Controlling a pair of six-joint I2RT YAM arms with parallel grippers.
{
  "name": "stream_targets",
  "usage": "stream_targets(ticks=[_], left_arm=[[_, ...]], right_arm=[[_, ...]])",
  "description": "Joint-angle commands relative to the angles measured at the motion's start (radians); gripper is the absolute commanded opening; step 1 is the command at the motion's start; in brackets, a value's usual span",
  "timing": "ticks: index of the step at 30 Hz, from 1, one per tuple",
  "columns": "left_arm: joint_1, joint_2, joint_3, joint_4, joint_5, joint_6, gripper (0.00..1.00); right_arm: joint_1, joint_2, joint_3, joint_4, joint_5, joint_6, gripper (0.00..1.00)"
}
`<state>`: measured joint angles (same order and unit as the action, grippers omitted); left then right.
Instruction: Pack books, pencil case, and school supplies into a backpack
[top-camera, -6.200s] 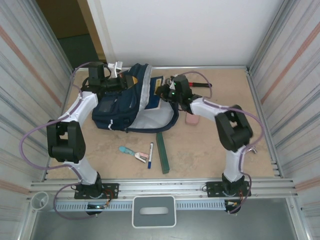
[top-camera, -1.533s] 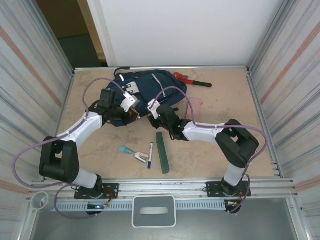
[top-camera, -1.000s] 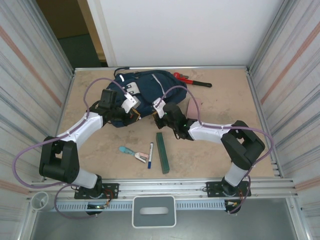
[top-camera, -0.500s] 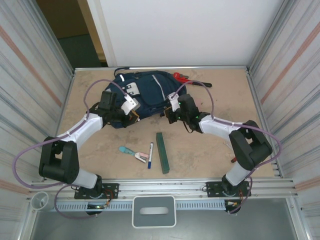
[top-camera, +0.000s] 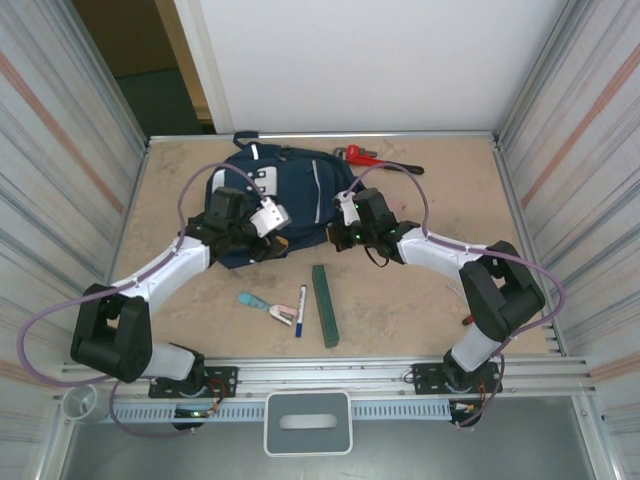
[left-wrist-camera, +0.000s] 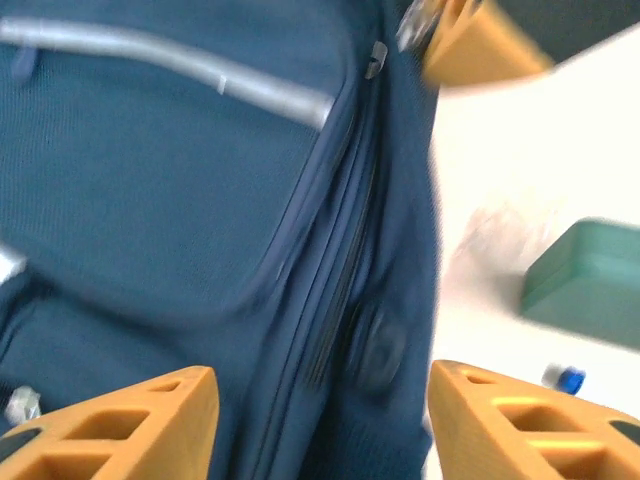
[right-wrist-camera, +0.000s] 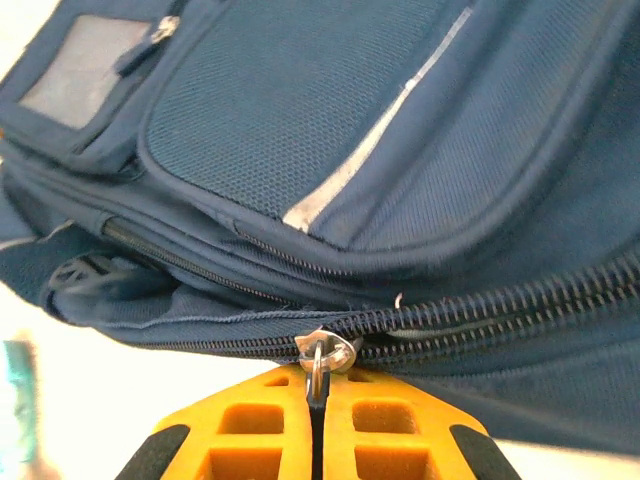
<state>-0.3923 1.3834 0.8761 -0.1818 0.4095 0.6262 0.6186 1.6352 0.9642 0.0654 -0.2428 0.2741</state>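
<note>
Navy fabric is what both arms work on: the backpack lies flat at the far middle of the desk, and the right claw is clenched on the small metal zip pull at the bag's right edge. The left claw hangs over the bag's front panel with its fingers spread apart, grasping nothing. The slim green pencil case, the marker and the teal-and-pink stapler lie on the desk just near of the bag, not yet packed. To run the zip well, the pull probably wants drawing in line with the teeth, low and steady, while the left claw pins or re-grips the fabric close to the slider. With nothing anchoring it, the soft bag is likely to slide or bunch rather than let the slider travel. Against half a second earlier, the left claw has let go and moved right, toward the bag's middle. The bag itself has swung slightly, while the right claw keeps its place and the three loose items have not moved.
</note>
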Motion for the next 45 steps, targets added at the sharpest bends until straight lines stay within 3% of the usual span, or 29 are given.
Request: stream_targets(ticks=[1, 10, 12, 15, 18, 25, 31, 32, 34, 35, 38, 45], left_arm=[[-0.057, 0.009, 0.004, 0.087, 0.001, 0.076, 0.61], [-0.083, 0.165, 0.073, 0.107, 0.041, 0.078, 0.56], [-0.084, 0.185, 0.082, 0.103, 0.042, 0.077, 0.49], [-0.078, 0.196, 0.093, 0.098, 0.013, 0.065, 0.28], [-0.039, 0.158, 0.083, 0.096, 0.034, 0.033, 0.1], [0.107, -0.002, -0.056, 0.217, 0.118, -0.04, 0.02], [0.156, -0.012, -0.067, 0.181, 0.037, -0.002, 0.05], [0.156, -0.013, -0.057, 0.159, 0.036, 0.006, 0.09], [0.144, -0.024, -0.044, 0.121, 0.082, 0.008, 0.36], [0.127, -0.033, -0.043, 0.112, 0.105, 0.015, 0.44], [0.041, -0.047, -0.028, 0.108, 0.11, 0.03, 0.57], [-0.076, 0.08, 0.087, 0.066, 0.075, 0.046, 0.59]], right_arm=[[0.009, -0.057, 0.05, 0.062, -0.079, 0.072, 0.0], [0.024, -0.091, 0.041, 0.102, -0.133, 0.134, 0.0], [0.027, -0.096, 0.036, 0.114, -0.146, 0.144, 0.0], [0.024, -0.097, 0.035, 0.102, -0.151, 0.14, 0.0], [0.003, -0.095, 0.044, -0.02, -0.071, 0.109, 0.0], [-0.127, -0.089, 0.038, -0.261, 0.2, 0.109, 0.0], [-0.072, -0.053, 0.097, -0.193, 0.133, 0.095, 0.0], [-0.055, -0.046, 0.107, -0.177, 0.109, 0.091, 0.0], [-0.036, -0.038, 0.122, -0.146, 0.05, 0.094, 0.0], [-0.029, -0.036, 0.129, -0.131, 0.021, 0.103, 0.0], [-0.01, -0.038, 0.143, -0.091, -0.039, 0.126, 0.0], [0.024, -0.055, 0.174, -0.076, -0.085, 0.158, 0.0]])
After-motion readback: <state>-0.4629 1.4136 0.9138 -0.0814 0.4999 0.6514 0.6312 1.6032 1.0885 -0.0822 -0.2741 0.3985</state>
